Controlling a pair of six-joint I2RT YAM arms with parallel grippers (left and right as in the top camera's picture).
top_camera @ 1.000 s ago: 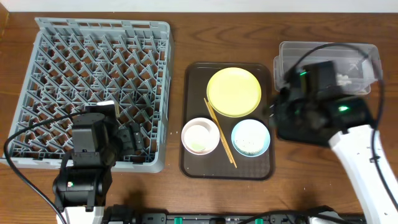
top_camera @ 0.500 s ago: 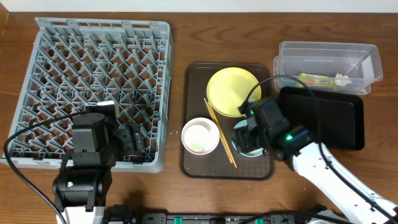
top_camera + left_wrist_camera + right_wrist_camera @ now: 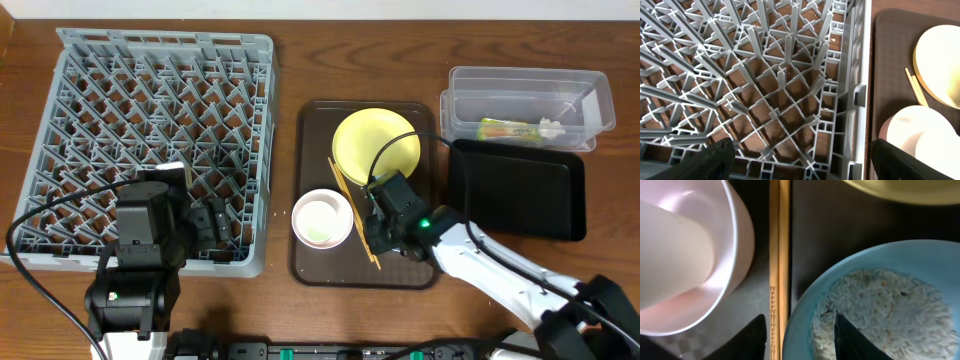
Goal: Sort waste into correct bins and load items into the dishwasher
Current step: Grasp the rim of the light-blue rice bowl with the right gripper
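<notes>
1. A grey dish rack (image 3: 785, 85) fills most of the view, with the brown desk (image 3: 760, 70) showing through its cells.
2. Just beside the rack's right wall lies a dark brown tray (image 3: 890, 60).
3. On the tray sit a yellow plate (image 3: 940, 65), thin wooden chopsticks (image 3: 916, 87) and a white bowl (image 3: 900, 127) holding a white cup (image 3: 940, 150).
4. The end effector (image 3: 802, 145) hangs above the rack, its dark fingers (image 3: 715, 162) spread wide apart.

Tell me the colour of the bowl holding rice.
The bowl is light blue, clearest in right wrist view.
</notes>
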